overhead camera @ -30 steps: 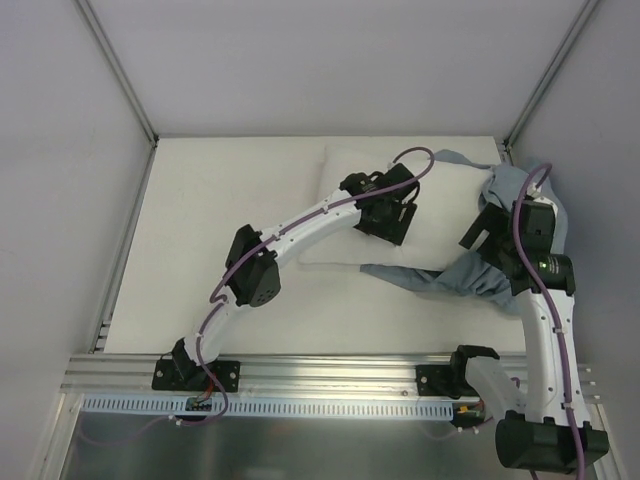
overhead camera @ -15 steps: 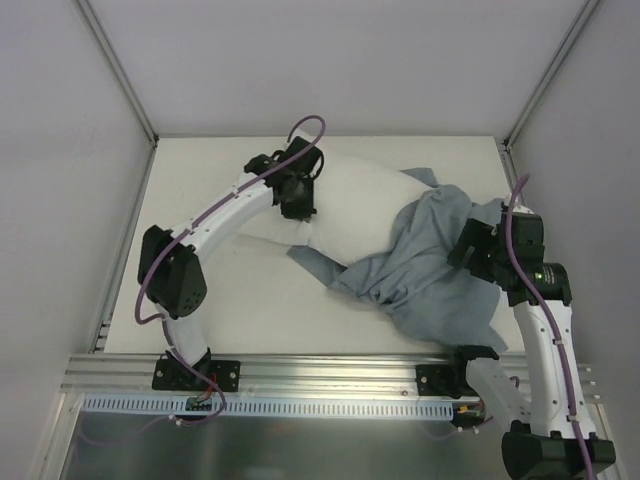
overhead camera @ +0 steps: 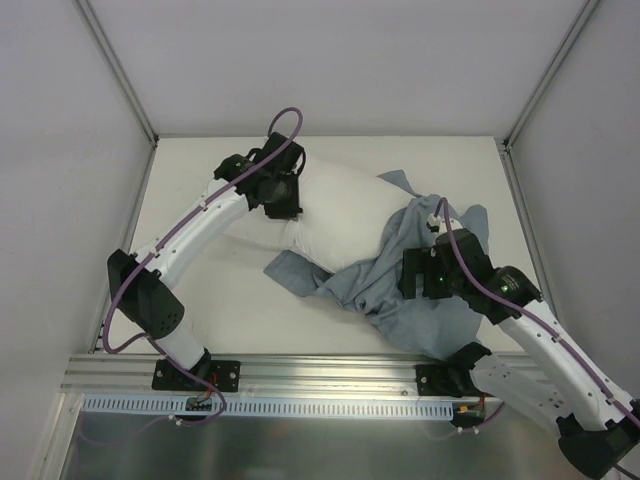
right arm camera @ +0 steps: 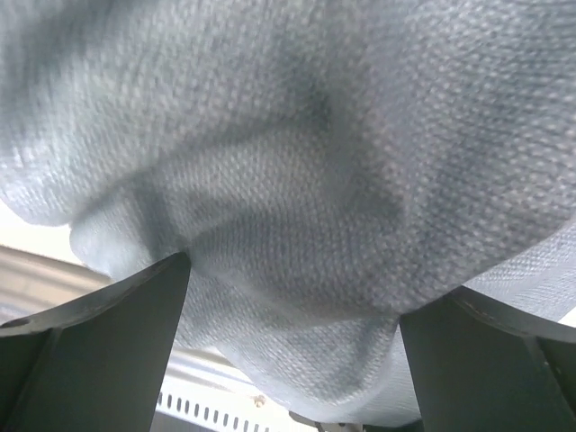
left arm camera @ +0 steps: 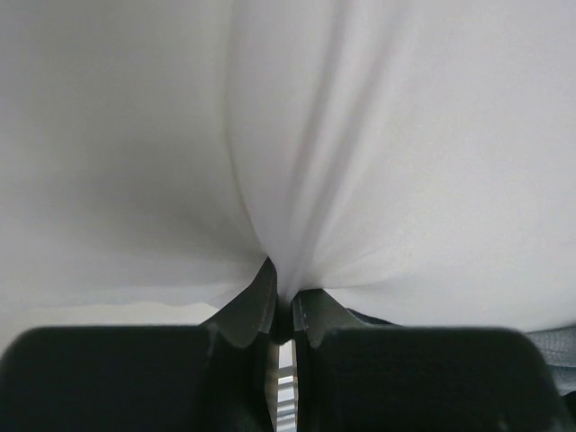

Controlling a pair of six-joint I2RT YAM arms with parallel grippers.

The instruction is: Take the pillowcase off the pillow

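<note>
left wrist: left gripper (left arm camera: 282, 310) clamps soft pillow (left arm camera: 360, 135); right gripper (right arm camera: 292, 297) gapes, limp pillowcase (right arm camera: 297, 162) between its jaws, likely pinchable there

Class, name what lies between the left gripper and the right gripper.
In the top view: the white pillow, pinched by the left gripper, then the crumpled pillowcase under the right gripper.

The desk (overhead camera: 350, 160) is viewed whole from above and behind the arm bases, facing downward. The left wrist view is held very near the white pillow (left arm camera: 378, 135), the left claw (left arm camera: 283, 310) seen at its lower edge. The right wrist view is filled at close range by the pillowcase (right arm camera: 297, 162), seen past the right claw (right arm camera: 292, 288). Both cloths are shared with the top view.
</note>
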